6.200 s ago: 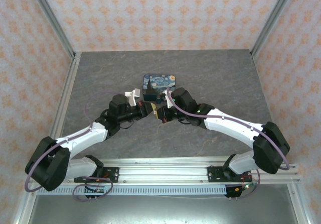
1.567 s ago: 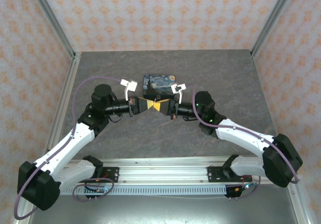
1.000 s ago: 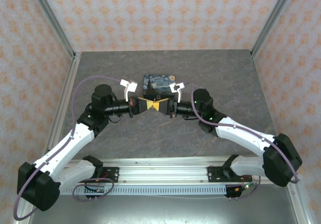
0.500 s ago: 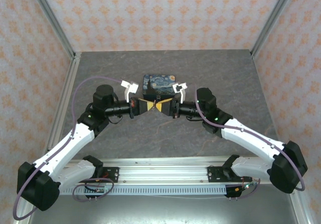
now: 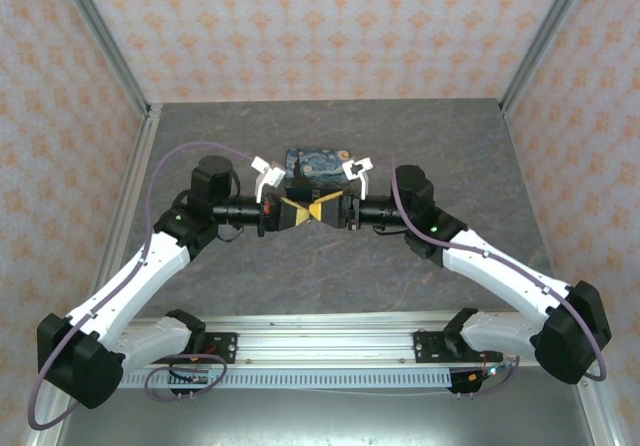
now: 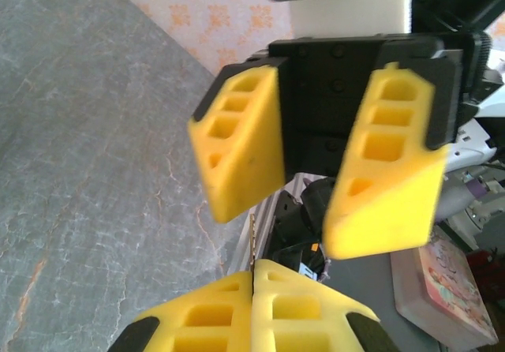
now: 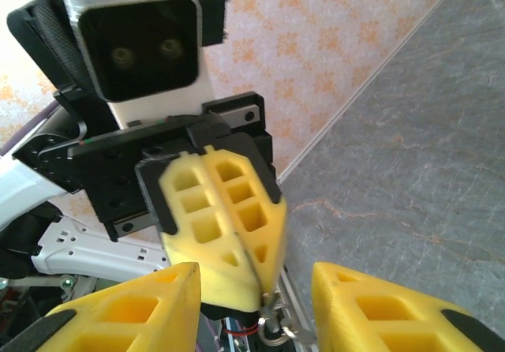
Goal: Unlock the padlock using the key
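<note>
My left gripper [image 5: 296,209] and right gripper [image 5: 322,209] meet tip to tip above the table, just in front of the patterned box. The left gripper [image 6: 254,267] is shut on the key [image 6: 252,237], a slim brass blade seen edge-on that sticks out towards the right arm's yellow fingers [image 6: 241,143]. The right gripper [image 7: 256,277] is open, its jaws standing on either side of the left arm's closed fingers [image 7: 225,214]. A small metal ring [image 7: 272,330] hangs below those closed fingers. The padlock is hidden.
The swirly blue-and-yellow box [image 5: 318,161] stands on the grey table [image 5: 420,146] right behind the grippers. Aluminium rails [image 5: 130,196] and patterned walls close in the sides and back. A pink-lidded container [image 6: 442,289] lies beyond the near rail.
Both grippers have risen higher above the table. The fingertips still meet over the same spot.
</note>
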Robot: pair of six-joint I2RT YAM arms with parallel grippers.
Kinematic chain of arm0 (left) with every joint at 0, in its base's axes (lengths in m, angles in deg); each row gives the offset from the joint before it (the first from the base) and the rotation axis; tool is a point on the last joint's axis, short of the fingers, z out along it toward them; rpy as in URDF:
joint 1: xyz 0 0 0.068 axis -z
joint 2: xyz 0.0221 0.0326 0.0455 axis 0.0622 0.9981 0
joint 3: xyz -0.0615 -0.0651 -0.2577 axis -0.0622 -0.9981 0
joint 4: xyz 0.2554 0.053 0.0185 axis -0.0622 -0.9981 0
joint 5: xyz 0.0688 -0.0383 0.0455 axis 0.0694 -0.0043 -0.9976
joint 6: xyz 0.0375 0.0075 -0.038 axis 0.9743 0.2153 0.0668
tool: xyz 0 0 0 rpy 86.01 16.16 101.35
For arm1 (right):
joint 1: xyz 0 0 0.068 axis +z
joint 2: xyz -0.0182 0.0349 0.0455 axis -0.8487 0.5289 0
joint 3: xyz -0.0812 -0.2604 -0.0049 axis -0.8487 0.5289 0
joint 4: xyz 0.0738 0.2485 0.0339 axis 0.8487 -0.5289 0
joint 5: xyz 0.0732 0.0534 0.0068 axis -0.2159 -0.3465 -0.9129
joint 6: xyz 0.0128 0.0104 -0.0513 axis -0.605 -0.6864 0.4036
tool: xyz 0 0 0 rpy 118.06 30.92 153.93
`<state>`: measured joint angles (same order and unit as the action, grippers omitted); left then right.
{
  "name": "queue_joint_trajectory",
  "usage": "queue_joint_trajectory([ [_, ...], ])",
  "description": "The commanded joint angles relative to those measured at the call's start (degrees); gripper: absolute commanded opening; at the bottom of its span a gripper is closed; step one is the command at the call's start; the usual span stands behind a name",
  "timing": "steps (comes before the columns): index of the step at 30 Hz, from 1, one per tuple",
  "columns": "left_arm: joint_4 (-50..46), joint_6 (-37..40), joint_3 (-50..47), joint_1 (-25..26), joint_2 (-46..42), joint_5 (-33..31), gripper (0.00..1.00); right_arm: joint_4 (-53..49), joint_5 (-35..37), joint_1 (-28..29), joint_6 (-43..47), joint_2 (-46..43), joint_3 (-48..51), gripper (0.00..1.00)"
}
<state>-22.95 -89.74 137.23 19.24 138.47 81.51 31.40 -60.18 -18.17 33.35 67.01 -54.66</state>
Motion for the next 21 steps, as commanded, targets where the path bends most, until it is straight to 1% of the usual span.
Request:
queue_joint_trajectory([
  [1,-1.80,2.17,2.01,0.31,-0.44,3.25,0.00,0.50,-2.26,-0.17,-0.24,0.28,-1.56,0.42],
  [4,-1.84,2.13,1.95,0.31,-0.60,3.47,0.00,0.27,-2.42,-0.17,0.08,0.25,-1.56,0.42],
  [6,-1.76,2.11,1.93,0.31,-0.63,3.60,0.00,0.41,-2.61,-0.17,0.15,0.23,-1.56,0.39],
  [7,-1.75,2.09,2.03,0.39,-0.56,3.80,0.00,0.58,-2.61,-0.17,0.14,0.23,-1.47,0.37],
  [11,-1.93,2.17,2.24,0.37,-0.20,4.01,0.00,2.10,-3.20,-0.17,-0.53,0.57,-1.14,0.22],
  [15,-1.62,1.48,2.41,0.38,0.56,4.26,0.00,3.86,-4.34,-0.11,-1.58,1.44,-0.95,0.11],
  [18,-1.60,1.23,2.73,0.32,1.03,4.22,0.00,5.76,-5.01,-0.17,-2.34,1.55,-0.54,0.01],
  [21,-2.00,0.79,3.05,0.35,1.05,2.30,0.00,5.30,-3.75,-0.17,-2.01,1.22,-0.35,0.00],
])
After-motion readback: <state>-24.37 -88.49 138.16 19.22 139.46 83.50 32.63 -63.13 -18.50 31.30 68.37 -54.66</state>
